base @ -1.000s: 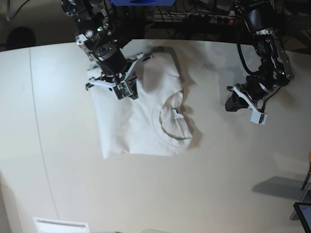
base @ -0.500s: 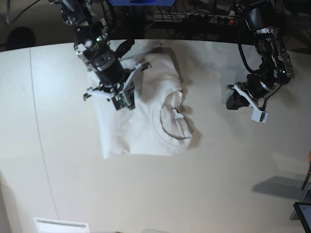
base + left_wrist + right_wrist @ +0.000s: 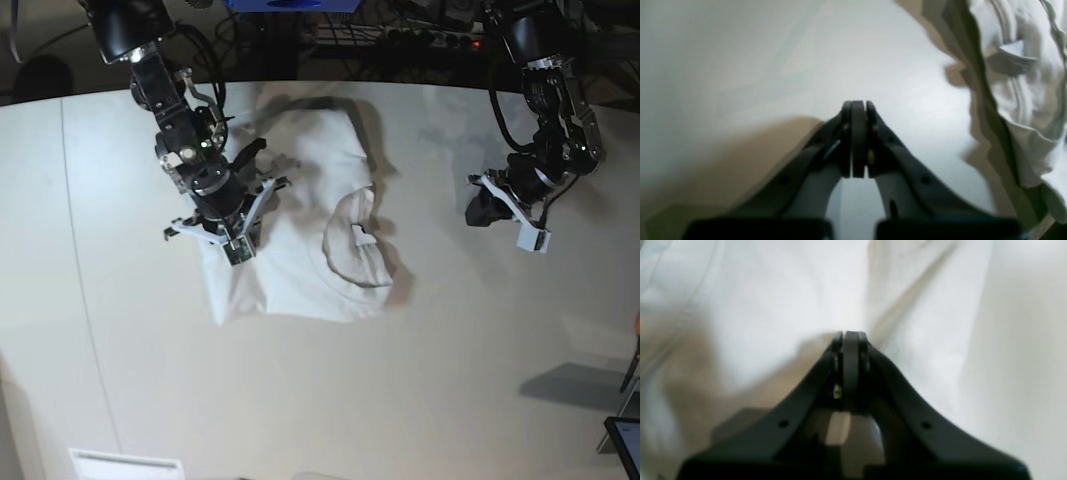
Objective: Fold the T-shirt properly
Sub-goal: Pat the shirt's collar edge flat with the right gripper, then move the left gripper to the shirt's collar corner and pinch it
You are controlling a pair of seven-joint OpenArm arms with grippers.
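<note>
The white T-shirt point(image 3: 300, 240) lies folded into a rough rectangle on the table, its ribbed collar point(image 3: 355, 240) facing up on its right side. My right gripper point(image 3: 230, 243) hangs low over the shirt's left part. In the right wrist view this gripper point(image 3: 846, 335) is shut, with white cloth point(image 3: 773, 306) under it and nothing visible between the fingers. My left gripper point(image 3: 474, 215) is over bare table to the right of the shirt. In the left wrist view it point(image 3: 858, 103) is shut and empty, with the shirt's collar point(image 3: 1017, 63) at the right edge.
The white table point(image 3: 420, 380) curves away at its far edge, with dark equipment and cables point(image 3: 400, 35) behind. A white label point(image 3: 125, 465) lies at the front left. A dark screen corner point(image 3: 625, 445) shows at the bottom right.
My right gripper has slid from the shirt's far left part toward the near side, still shut, and the cloth there has shifted a little. The left arm has not moved.
</note>
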